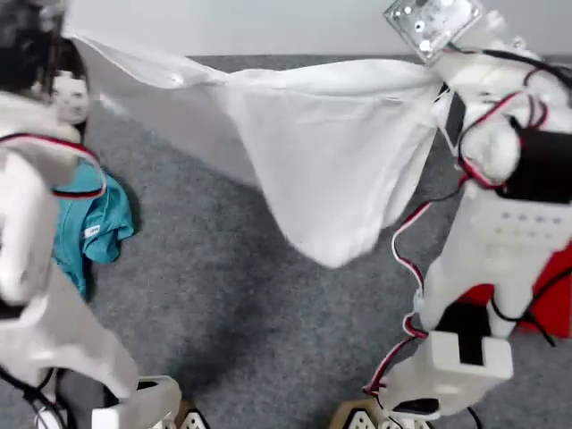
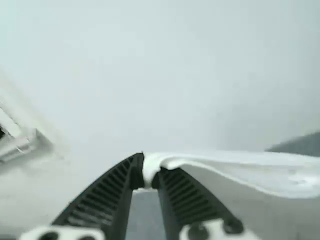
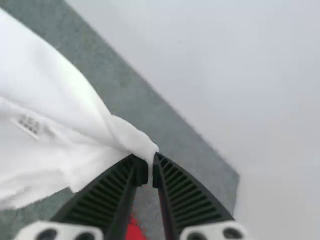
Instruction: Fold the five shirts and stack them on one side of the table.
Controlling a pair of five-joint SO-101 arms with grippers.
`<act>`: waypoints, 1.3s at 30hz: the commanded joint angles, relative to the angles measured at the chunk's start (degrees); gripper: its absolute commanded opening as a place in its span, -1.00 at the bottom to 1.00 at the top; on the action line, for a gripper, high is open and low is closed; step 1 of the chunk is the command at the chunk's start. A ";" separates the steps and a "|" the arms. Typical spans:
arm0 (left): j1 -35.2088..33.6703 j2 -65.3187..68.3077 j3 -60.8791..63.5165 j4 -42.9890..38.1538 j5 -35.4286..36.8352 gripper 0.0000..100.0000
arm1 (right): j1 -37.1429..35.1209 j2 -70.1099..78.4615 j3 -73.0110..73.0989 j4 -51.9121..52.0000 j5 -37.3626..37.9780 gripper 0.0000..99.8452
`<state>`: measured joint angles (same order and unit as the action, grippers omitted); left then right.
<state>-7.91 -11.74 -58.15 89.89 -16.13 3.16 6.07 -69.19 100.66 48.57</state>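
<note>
Ok so here's where we're at; the left gripper (image 2: pixel 146 172) has its black ribbed fingers (image 2: pixel 107 190) pressed nearly together, with just a thin bunch of white cloth pinched right at the tips; that's one corner of the white shirt (image 2: pixel 240 170), and it runs off sideways from the tips as a rolled edge. Same story on the other side; the right gripper (image 3: pixel 150 167) is clamped on another bunched corner of the white shirt (image 3: pixel 50 125), fingers (image 3: pixel 112 192) closed down to a narrow slit with the fabric squeezed between them; we can make out a small label (image 3: pixel 29 123) sewn just inside that edge.

From the high view, the white shirt (image 1: pixel 331 152) hangs in the air, stretched between the two arms across the far side of the table (image 1: pixel 250 313); its top edge runs fairly taut from the left arm (image 1: pixel 36 286) over to the right arm (image 1: pixel 500 223); the body droops in loose folds to a rounded low point nearer the right arm, and we can't tell whether that point touches the grey surface. It's plain white, wrinkled, not folded at all.

A teal shirt (image 1: pixel 89 223) lies crumpled on the table beside the left arm, partly hidden by it; something red (image 1: pixel 556 308) sits on the outer side of the right arm, and we can't tell what it is.
</note>
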 commanded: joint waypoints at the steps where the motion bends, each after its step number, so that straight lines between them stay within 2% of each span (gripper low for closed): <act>1: -0.62 -1.49 -3.82 -1.58 0.62 -0.99 | 0.22 -3.03 -2.02 2.15 0.35 -0.98; 4: -0.62 -1.58 -3.91 1.41 0.35 -0.99 | -1.10 -3.21 0.97 2.15 0.44 -0.98; 8: -0.62 -1.05 -2.59 11.08 0.44 -0.99 | -3.82 -3.12 10.73 2.15 0.53 -0.98; 12: -5.80 -3.25 7.16 10.73 0.35 -0.99 | -9.10 -3.12 23.65 2.15 0.53 -0.98; 19: -11.34 -3.69 34.33 9.93 -2.02 -0.99 | -16.04 -1.01 44.22 -2.59 0.44 -0.98; 23: -11.43 -3.60 47.52 3.96 -4.66 -0.99 | -16.40 4.53 49.32 -10.15 0.44 -0.98; 28: -11.43 -3.60 61.32 -6.95 -4.92 -0.99 | -16.40 14.90 48.70 -16.57 0.44 -0.98; 31: -11.43 -3.60 67.47 -12.84 -4.92 -0.99 | -16.04 19.65 45.10 -17.36 0.18 -0.87; 34: -11.52 -3.60 72.57 -18.20 -4.92 -0.99 | -14.99 21.14 38.77 -16.31 -6.59 -0.65; 36: -11.52 -3.60 75.30 -21.27 -4.92 -0.99 | -14.81 21.05 33.93 -12.53 -8.53 -0.52; 39: -11.52 -3.60 78.64 -25.32 -4.92 -0.99 | -16.04 21.05 27.60 -3.12 -8.44 -0.50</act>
<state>-18.90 -14.46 18.86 68.88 -20.53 -12.13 27.87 -33.85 90.46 41.19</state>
